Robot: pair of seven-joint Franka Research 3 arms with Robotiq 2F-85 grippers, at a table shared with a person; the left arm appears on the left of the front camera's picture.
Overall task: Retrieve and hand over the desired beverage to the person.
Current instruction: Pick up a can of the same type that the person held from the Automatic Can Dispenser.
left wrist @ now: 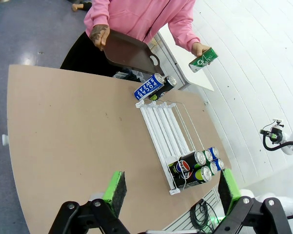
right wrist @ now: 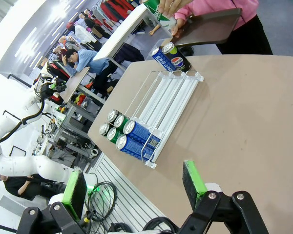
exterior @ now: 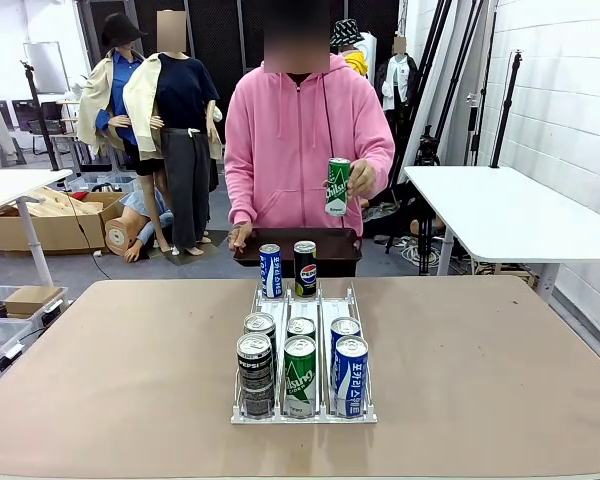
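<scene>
left claw (left wrist: 172, 189) spread wide, empty; right claw (right wrist: 134, 185) same deal
green can (exterior: 338, 186), white lettering, silver top, upright in person's (exterior: 300, 130) hand, way out ahead of both claws, past rack (exterior: 325, 305)
pink hoodie, dark tray (exterior: 340, 243) in other hand

green can (right wrist: 156, 10) half past the top edge, back-row cans (exterior: 301, 327) mostly behind the front row (exterior: 300, 378)

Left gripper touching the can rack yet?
Apart. Left wrist view: the left gripper hangs open well above the table, the can rack far below it.
</scene>
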